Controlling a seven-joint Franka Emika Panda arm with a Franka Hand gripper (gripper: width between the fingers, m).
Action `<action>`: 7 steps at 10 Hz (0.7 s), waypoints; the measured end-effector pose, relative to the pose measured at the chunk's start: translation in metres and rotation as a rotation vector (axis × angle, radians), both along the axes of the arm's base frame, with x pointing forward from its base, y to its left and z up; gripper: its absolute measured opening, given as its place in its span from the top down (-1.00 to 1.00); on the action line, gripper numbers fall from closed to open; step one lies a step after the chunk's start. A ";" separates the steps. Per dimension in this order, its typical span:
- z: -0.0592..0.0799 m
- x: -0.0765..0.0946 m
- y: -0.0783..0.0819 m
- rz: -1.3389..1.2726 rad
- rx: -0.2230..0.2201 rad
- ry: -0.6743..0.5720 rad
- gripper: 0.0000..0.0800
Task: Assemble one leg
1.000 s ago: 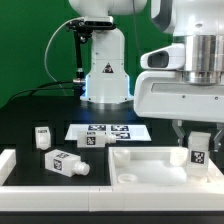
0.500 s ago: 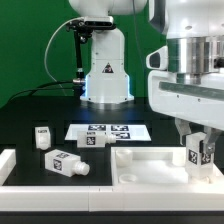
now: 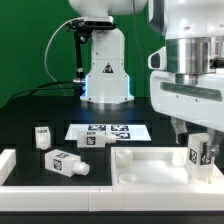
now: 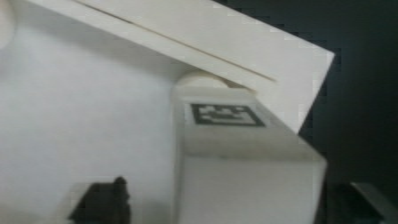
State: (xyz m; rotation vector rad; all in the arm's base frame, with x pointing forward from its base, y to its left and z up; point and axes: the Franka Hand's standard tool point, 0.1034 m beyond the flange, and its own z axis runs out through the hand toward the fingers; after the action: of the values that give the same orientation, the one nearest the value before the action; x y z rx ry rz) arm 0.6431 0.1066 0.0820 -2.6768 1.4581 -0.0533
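The leg (image 3: 200, 153), a small white block with a black-and-white tag, stands upright on the right corner of the large white rimmed panel (image 3: 150, 165). My gripper (image 3: 200, 150) is straight above it with a finger on each side. In the wrist view the leg (image 4: 240, 150) with its tag runs between the two dark fingers (image 4: 107, 203). A gap shows between each finger and the leg, so the jaws are open. The leg's peg end is hidden. Three more legs lie in the exterior view's left, one upright (image 3: 42, 137) and two on their sides (image 3: 66, 163).
The marker board (image 3: 108, 132) lies behind the panel. A white raised piece (image 3: 8, 165) sits at the exterior view's left edge. The arm's white base (image 3: 105, 75) stands at the back, with a black cable beside it.
The gripper has turned about its vertical axis. The leg has stayed at the panel's right corner and shows a narrower face.
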 end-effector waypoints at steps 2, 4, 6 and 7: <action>0.002 -0.003 0.002 0.312 -0.014 0.004 -0.59; 0.001 -0.002 0.001 0.410 -0.022 -0.005 -0.62; 0.002 -0.002 0.009 0.723 -0.083 -0.014 -0.62; 0.004 -0.001 0.019 0.923 -0.105 -0.025 -0.62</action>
State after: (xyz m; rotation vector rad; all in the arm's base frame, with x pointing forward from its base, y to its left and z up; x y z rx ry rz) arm 0.6422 0.1251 0.0855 -3.1166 0.1107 -0.0924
